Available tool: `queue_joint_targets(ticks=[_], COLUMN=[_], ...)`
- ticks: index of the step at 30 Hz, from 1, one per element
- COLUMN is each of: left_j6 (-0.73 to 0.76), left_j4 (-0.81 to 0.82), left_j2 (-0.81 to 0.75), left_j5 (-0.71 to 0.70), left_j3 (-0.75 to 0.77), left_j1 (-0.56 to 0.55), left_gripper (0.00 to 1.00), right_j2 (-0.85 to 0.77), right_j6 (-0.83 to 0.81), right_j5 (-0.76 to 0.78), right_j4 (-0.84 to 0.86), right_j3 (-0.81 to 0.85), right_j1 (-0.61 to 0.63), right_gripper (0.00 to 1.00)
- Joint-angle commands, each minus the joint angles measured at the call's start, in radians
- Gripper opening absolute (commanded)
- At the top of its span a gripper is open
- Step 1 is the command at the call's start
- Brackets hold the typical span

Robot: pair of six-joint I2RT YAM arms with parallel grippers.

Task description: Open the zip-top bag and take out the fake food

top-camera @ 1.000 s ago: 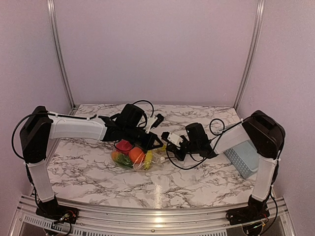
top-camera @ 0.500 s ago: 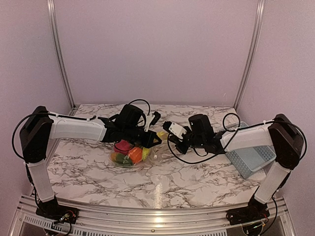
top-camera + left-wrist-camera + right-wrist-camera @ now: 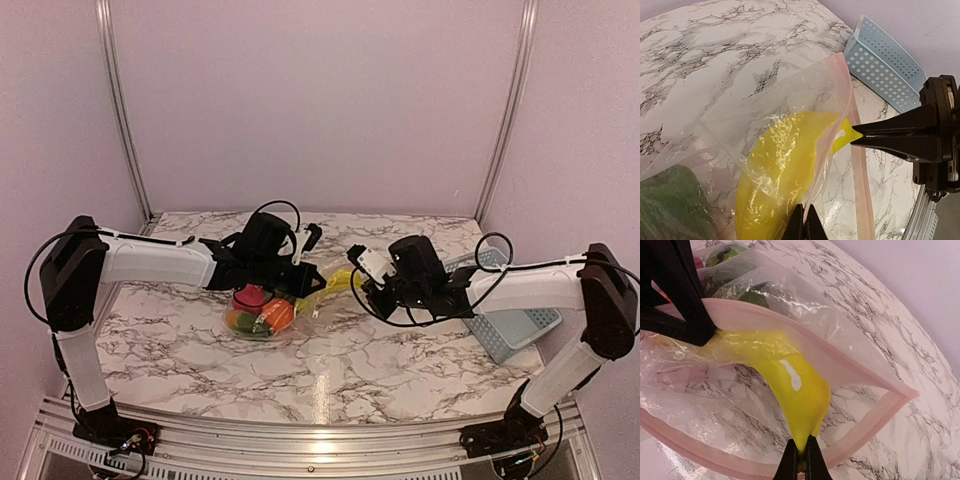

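The left fingers (image 3: 308, 287) are pinching shut on the clear bag (image 3: 262, 322) at its pink zip edge, holding one side of the mouth. In the right wrist view they are showing as a black wedge (image 3: 707, 332) biting the rim where the banana (image 3: 790, 375) is passing through. The right fingers (image 3: 801, 460) are clamping closed on the narrow tip of the banana. From the left wrist view that tip is sitting squeezed between the two black points (image 3: 856, 135) just outside the open mouth.

The banana is lying half in and half out. Its thicker end is sitting under the crinkly film near the left fingers, and its tip is poking past the pink strip toward the right arm. From above it is stretching as a yellow bar (image 3: 336, 282) between the two arms.

The rest of the food is sitting in the closed end of the bag, which is resting on the marble worktop (image 3: 380, 370) below the left arm: a red-pink piece (image 3: 250, 296), an orange piece (image 3: 279, 315) and a green piece (image 3: 254, 326), all bunched together. The mouth of the bag is gaping open toward the right arm.

A light blue basket (image 3: 520, 325) is sitting on the worktop behind the right arm, well apart from the bag.
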Motion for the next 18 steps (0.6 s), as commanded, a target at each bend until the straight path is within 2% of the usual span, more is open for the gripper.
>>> queue_joint_targets(ticks=[1, 8, 13, 18], left_j6=[-0.038, -0.087, -0.113, -0.110], left_j4=[-0.047, -0.061, -0.068, -0.065], left_j2=[0.036, 0.056, 0.078, 0.096], left_j5=[-0.121, -0.152, -0.157, -0.135], left_j3=[-0.007, 0.003, 0.020, 0.038], left_j1=[0.040, 0.062, 0.071, 0.072], left_gripper=[0.00, 0.00, 0.00, 0.00], right_j2=[-0.094, -0.152, -0.201, -0.256], right_j6=[0.108, 0.151, 0.150, 0.238], right_j5=[0.171, 0.279, 0.222, 0.405], right_j4=[-0.016, -0.045, -0.069, -0.080], right_j3=[-0.004, -0.004, -0.022, -0.026], right_j1=[0.012, 0.012, 0.019, 0.015], right_gripper=[0.00, 0.00, 0.00, 0.00])
